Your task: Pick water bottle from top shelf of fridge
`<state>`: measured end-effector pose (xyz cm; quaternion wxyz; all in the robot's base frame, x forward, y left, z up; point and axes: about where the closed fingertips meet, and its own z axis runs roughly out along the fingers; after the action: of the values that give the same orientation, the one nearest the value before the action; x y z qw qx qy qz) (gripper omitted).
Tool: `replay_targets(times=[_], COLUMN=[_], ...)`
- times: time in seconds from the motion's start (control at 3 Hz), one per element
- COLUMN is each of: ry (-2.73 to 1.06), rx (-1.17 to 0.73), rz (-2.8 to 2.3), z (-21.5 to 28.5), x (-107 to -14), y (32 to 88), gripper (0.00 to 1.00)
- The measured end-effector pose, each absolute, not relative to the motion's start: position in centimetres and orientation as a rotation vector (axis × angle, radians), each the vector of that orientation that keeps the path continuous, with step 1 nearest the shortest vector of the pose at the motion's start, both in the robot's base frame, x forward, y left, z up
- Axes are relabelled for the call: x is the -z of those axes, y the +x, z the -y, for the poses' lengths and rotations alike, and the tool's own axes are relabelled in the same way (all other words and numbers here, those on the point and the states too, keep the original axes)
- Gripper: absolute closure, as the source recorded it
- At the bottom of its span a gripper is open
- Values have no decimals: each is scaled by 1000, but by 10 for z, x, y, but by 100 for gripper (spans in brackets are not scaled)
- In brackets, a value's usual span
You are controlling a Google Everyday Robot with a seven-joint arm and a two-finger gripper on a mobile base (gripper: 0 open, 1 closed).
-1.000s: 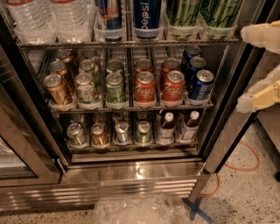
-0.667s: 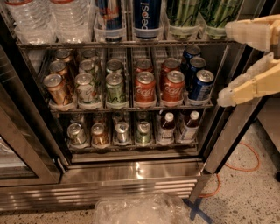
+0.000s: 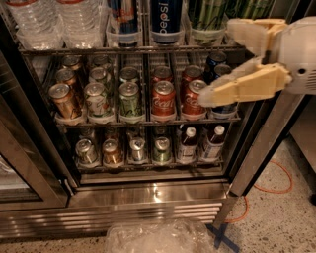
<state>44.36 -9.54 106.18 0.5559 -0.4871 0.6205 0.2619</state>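
**Clear ribbed plastic water bottles [image 3: 35,20] up on the left, cream two-finger tool [image 3: 217,63] on the right**

The water bottles stand at the far left of the top shelf [image 3: 98,50], a metal wire rack in the shiny steel fridge [image 3: 148,197]. Next on that shelf come a tall blue can [image 3: 123,17], a blue Pepsi drink [image 3: 166,20] and some green bottles [image 3: 207,15]. One shelf down are rows of short cans, with a red Coca-Cola can [image 3: 163,99] near the middle. On the right, the tool hangs in front of that can shelf. Its fingers are spread wide and hold nothing. It is well apart from the water bottles.
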Motion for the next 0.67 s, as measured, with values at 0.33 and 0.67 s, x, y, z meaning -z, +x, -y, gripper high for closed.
replay_targets(times=[0.33,0.67], ry=[-1042,-1011], rx=[-639,-700], rz=[-1418,-1365], z=[70,48], x=[-1061,-1060], y=[448,454], gripper=[0,0])
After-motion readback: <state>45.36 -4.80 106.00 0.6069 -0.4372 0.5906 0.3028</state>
